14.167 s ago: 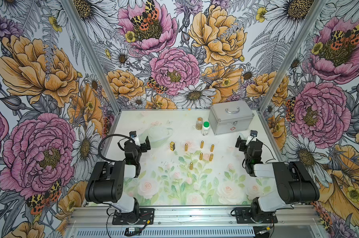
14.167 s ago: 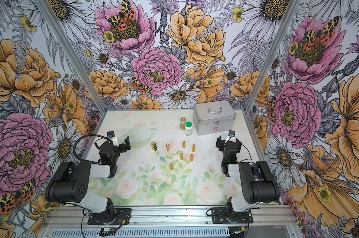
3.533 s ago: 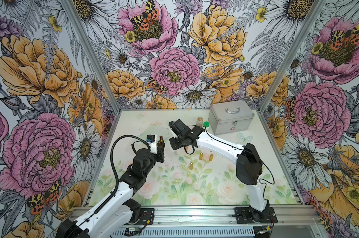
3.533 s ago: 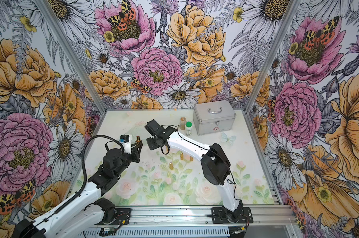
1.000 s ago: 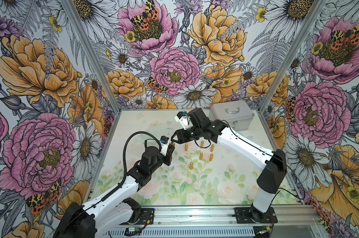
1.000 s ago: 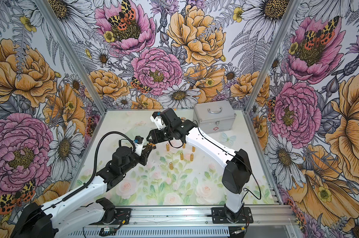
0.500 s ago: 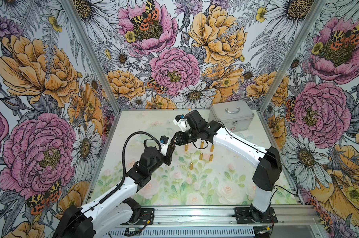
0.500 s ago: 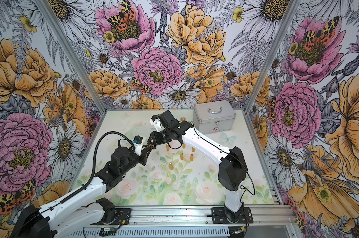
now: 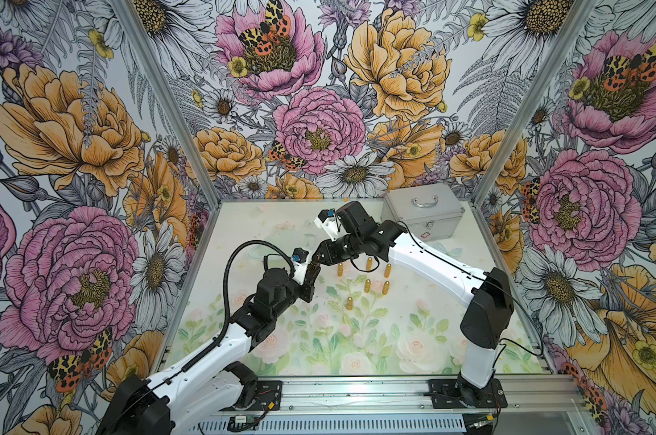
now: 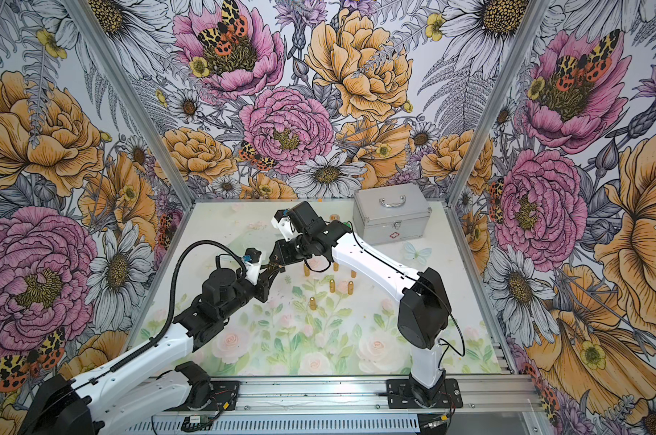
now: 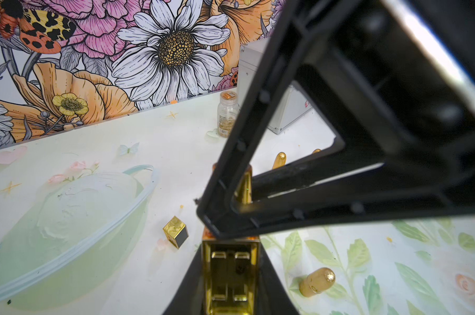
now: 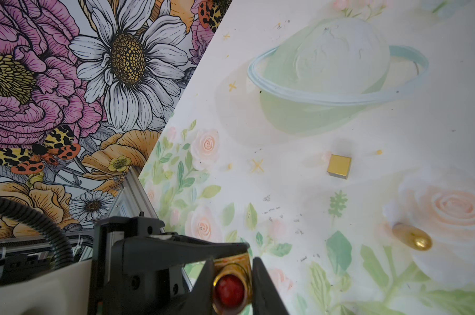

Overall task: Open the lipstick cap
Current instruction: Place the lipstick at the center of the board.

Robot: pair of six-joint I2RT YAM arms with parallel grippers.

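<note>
Left end effector [image 9: 313,267] pinches the base of the lipstick [image 11: 230,272], held above the desk [image 9: 318,339]. Right end effector [image 12: 232,272] is closing on its red-tipped upper end. Only the left grip looks set, so the next move calls for the right to finish closing.

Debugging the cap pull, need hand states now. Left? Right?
Left hand: closed, holding the lipstick by its base.
Right hand: closing on the lipstick's other end.

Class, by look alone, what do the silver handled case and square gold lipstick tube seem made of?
Silver handled case: probably aluminium, matte grey panels, shiny handle. Square gold lipstick tube: mirror-bright reflections, so metal or plated plastic.
</note>
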